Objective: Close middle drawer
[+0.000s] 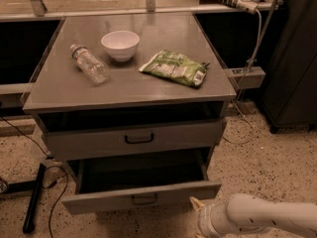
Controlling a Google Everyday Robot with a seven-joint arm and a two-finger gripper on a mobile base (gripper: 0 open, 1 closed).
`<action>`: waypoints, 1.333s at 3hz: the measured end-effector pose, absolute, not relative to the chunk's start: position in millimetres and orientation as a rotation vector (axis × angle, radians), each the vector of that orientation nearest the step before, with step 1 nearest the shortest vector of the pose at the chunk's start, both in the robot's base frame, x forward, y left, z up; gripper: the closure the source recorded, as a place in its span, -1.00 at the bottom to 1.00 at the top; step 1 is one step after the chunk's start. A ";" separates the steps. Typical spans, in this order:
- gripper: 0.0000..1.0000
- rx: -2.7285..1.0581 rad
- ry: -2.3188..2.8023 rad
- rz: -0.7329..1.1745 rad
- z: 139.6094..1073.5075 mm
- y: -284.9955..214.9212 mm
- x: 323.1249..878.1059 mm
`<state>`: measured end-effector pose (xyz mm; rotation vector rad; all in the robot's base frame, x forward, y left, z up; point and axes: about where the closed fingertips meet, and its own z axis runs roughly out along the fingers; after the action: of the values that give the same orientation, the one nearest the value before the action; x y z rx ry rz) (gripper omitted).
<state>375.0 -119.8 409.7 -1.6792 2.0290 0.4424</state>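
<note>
Camera view from above and in front takes in a grey cabinet (pixel 59 90) with the middle drawer (pixel 99 202) pulled well out toward the floor (pixel 282 167), its dark, shallow box exposed and apparently empty. Its low front panel carries a small bar handle (pixel 144 200) at the centre. Above it sits the drawer with the taller front (pixel 89 144), pushed nearly home.

The gripper (pixel 199 209) is low at the bottom edge, just beside the drawer's right front corner and a little in front of the panel, at the end of a white arm (pixel 262 217) that reaches in from the right. It is open. It holds nothing that I can see. That low, frontal position makes sense to me — a flat push on the panel should slide the drawer back, no grasp of the handle needed.

A bottle (pixel 90 64) lying on its side, a white bowl (pixel 120 44) and a green snack bag (pixel 174 68) rest on top, well clear of the work — the push is already under way.
</note>
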 end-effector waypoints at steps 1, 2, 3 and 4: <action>-0.64 -1.656 1.996 0.437 410.6 -120.8 407.0; -0.16 -1.642 1.964 0.415 411.9 -123.4 467.2; 0.30 -1.646 1.947 0.397 414.1 -117.4 516.3; 0.27 -1.640 1.936 0.382 418.9 -116.4 528.3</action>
<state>528.3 -116.4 418.9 -1.6397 1.9364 0.3815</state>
